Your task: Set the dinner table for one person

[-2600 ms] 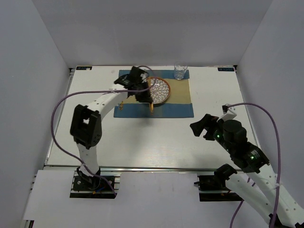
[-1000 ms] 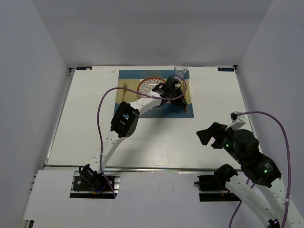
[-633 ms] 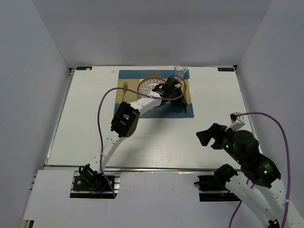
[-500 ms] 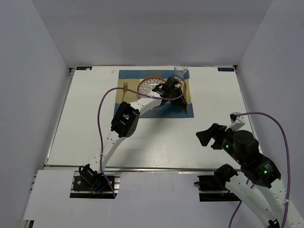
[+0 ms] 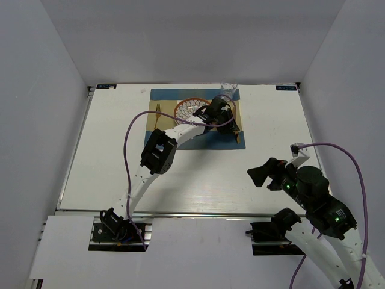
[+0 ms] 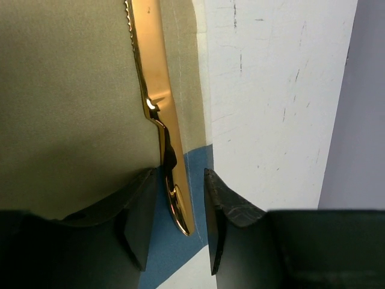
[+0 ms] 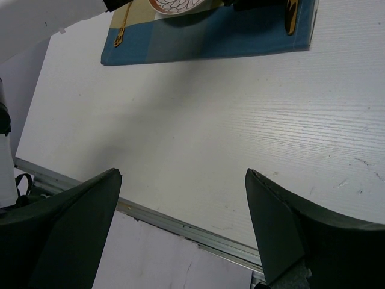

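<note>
A gold knife (image 6: pixel 157 102) lies flat along the right edge of the blue-and-tan placemat (image 5: pixel 162 129) on the white dinner table (image 5: pixel 120 162). My left gripper (image 6: pixel 180 174) stands open astride the knife's handle end; its right finger (image 6: pixel 225 205) is clear of the metal, and the left finger (image 6: pixel 138 205) is close beside it. From above, the left gripper (image 5: pixel 227 127) sits just right of the patterned plate (image 5: pixel 192 108). My right gripper (image 7: pixel 183 173) hangs wide open and empty over the near right of the table.
A gold fork (image 5: pixel 159 110) lies left of the plate, and a clear glass (image 5: pixel 227 90) stands at the placemat's far right corner. The table's metal front rail (image 7: pixel 180 226) runs below the right gripper. Grey walls enclose the table.
The left jaws have spread apart from the knife handle, which now lies free on the placemat. Earlier still, the left arm reached to the plate's left side. The right arm barely moved.
</note>
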`<move>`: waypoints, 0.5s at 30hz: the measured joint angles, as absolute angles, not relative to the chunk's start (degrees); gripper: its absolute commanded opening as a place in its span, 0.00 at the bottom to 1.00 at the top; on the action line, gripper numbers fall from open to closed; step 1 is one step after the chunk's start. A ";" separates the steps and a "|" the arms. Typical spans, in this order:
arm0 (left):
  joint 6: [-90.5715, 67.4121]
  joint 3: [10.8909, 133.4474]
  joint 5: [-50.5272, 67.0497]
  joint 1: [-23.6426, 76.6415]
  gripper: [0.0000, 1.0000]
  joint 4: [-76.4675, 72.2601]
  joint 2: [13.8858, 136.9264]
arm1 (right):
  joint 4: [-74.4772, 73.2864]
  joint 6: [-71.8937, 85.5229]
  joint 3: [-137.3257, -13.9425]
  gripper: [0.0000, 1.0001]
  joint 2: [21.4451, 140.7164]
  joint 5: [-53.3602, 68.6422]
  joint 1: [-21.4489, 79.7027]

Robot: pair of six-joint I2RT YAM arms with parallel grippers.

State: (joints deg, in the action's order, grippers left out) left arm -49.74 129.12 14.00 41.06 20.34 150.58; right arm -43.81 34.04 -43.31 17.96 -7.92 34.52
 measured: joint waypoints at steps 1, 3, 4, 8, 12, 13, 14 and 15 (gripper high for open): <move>-49.78 129.12 14.00 41.04 0.48 20.16 150.58 | -43.81 34.04 -43.31 0.89 17.93 -7.79 34.52; -49.78 129.12 14.00 41.06 0.48 20.01 150.58 | -43.81 34.06 -43.31 0.89 17.82 -7.46 34.52; -49.78 129.12 14.00 41.06 0.48 19.97 150.58 | -43.81 34.04 -43.31 0.89 17.74 -7.38 34.52; -49.47 129.12 13.91 41.12 0.50 20.16 150.36 | -43.81 34.04 -43.31 0.89 17.50 -7.22 34.52; -47.79 127.90 12.71 41.23 0.98 22.41 147.92 | -43.79 33.85 -43.35 0.89 17.43 -7.20 34.52; -47.57 126.41 12.32 41.25 0.98 23.16 146.06 | -43.77 33.65 -43.44 0.89 17.43 -7.20 34.52; -47.20 125.05 11.64 41.36 0.98 24.12 144.07 | -43.79 33.43 -43.57 0.89 17.43 -7.20 34.52; -46.59 123.81 10.92 41.45 0.98 25.26 141.95 | -43.83 33.12 -43.86 0.89 17.45 -7.20 34.52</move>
